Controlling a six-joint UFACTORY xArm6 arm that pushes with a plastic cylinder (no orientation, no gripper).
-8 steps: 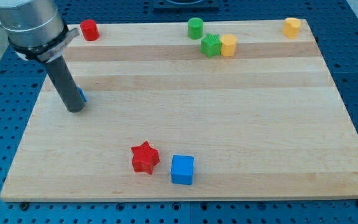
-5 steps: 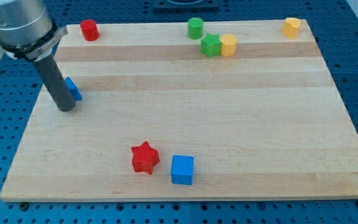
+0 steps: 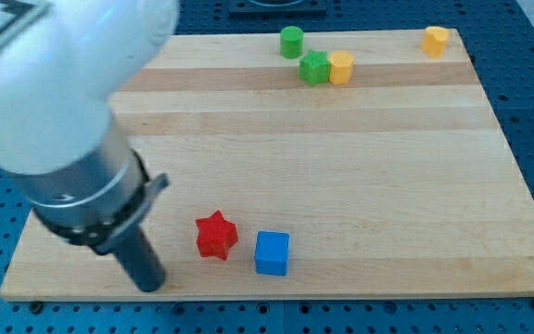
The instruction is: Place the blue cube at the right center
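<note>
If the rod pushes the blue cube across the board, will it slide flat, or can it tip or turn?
The blue cube looks low with flat faces, so it would probably slide on the smooth wooden board rather than tip or roll. An off-centre push would likely turn it. My tip is to the view's left of it, with the red star close beside it, which may get nudged.

The blue cube (image 3: 272, 253) is a small bright blue block with flat sides. It sits flat on the wooden board (image 3: 341, 167), near the view's bottom edge and a bit left of the middle. It is turned just a little, so 1 side faces the view's bottom. A red star (image 3: 216, 235) sits just beside it on the view's left.
</note>
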